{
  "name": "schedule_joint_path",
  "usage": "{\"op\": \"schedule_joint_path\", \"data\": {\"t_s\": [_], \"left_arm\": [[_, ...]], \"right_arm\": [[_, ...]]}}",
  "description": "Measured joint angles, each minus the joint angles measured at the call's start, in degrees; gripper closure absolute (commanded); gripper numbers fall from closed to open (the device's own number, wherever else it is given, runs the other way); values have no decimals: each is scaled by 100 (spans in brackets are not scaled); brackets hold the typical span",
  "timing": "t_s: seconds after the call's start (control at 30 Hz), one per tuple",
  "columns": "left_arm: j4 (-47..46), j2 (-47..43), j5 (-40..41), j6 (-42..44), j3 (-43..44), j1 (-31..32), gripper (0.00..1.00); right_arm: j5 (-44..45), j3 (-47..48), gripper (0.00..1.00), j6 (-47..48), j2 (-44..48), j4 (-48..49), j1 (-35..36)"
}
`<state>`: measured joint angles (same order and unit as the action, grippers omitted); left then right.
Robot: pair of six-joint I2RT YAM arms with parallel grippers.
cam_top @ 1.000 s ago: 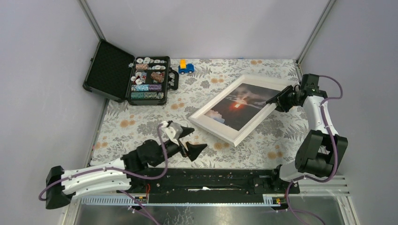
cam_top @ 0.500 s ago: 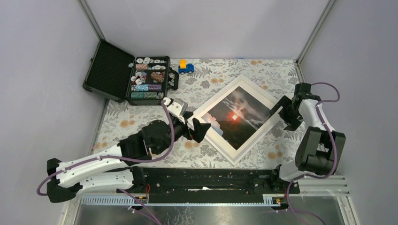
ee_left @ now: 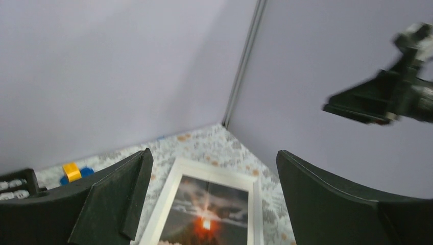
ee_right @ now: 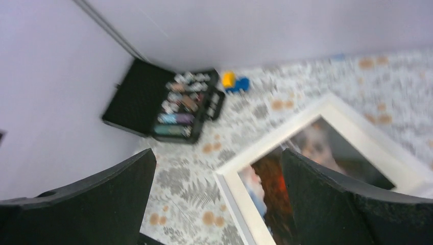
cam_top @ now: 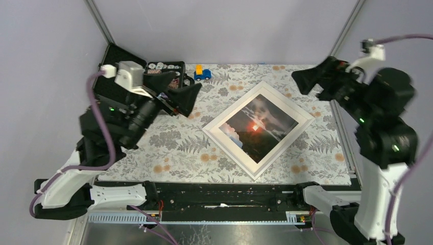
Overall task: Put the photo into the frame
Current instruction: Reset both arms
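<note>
**Left fingers (cam_top: pixel 185 98) and right fingers (cam_top: pixel 306 79) spread wide; photo (cam_top: pixel 259 127) lying in frame (cam_top: pixel 233 149)**

Top view. Both pairs of fingers are raised above the flower-patterned table (cam_top: pixel 148 140) and hold nothing. The left pair hangs at 10 o'clock, over an open black case (cam_top: pixel 168 65) of small pieces; the right pair hangs at 2 o'clock. The white frame lies flat on the table, just toward 3 o'clock of centre, turned so that one corner points to 12 o'clock. The photo, a red sun among dark hills and cloud, fills its opening, with white moulding showing on all four sides. A blue and yellow toy car (cam_top: pixel 202 74) stands at 12 o'clock, apart from the frame. Wrist views: each pair of fingers stands wide apart, with the frame visible on the table below.
</note>
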<state>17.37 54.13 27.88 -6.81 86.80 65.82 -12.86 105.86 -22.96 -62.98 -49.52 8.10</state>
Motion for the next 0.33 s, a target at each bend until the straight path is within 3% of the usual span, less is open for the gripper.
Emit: {"op": "schedule_joint_path", "data": {"t_s": [0.17, 0.33], "left_arm": [[116, 59, 118, 317, 761, 0, 1], [149, 33, 216, 542, 1008, 0, 1]], "right_arm": [[-122, 962, 0, 85, 553, 111, 0], [487, 885, 0, 87, 1187, 409, 0]]}}
